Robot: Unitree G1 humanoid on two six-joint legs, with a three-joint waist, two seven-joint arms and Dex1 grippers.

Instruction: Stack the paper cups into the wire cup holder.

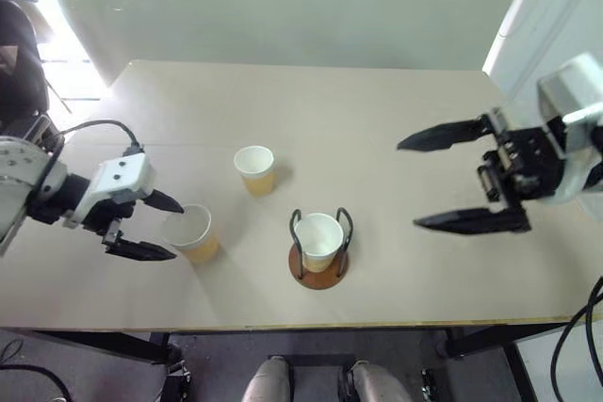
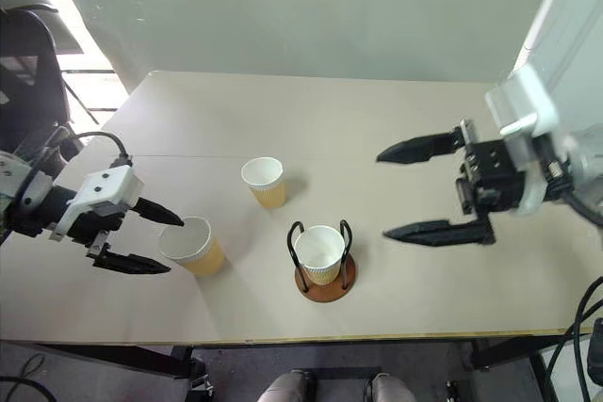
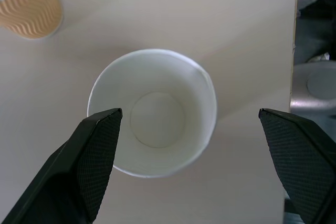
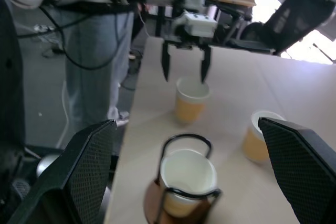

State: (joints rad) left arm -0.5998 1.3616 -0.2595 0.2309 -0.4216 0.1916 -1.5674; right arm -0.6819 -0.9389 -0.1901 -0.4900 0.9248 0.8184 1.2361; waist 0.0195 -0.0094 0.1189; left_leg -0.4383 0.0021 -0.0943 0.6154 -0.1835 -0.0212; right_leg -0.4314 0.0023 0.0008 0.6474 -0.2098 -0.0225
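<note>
Three tan paper cups with white insides stand on the table. One cup (image 1: pixel 318 238) sits inside the wire cup holder (image 1: pixel 319 276), whose dark loops rise from a brown disc near the front edge. A second cup (image 1: pixel 255 169) stands alone behind it. The third cup (image 1: pixel 193 233) is at the front left. My left gripper (image 1: pixel 176 228) is open and angled down, with a finger on either side of that cup's rim (image 3: pixel 157 129), not touching it. My right gripper (image 1: pixel 408 184) hangs open and empty above the table, well right of the holder (image 4: pixel 184 182).
The table's front edge (image 1: pixel 311 327) runs just below the holder. A black chair (image 1: pixel 19 63) stands past the table's left end, and a white wall panel (image 1: pixel 528 35) is at the right. Bare tabletop lies between the holder and my right gripper.
</note>
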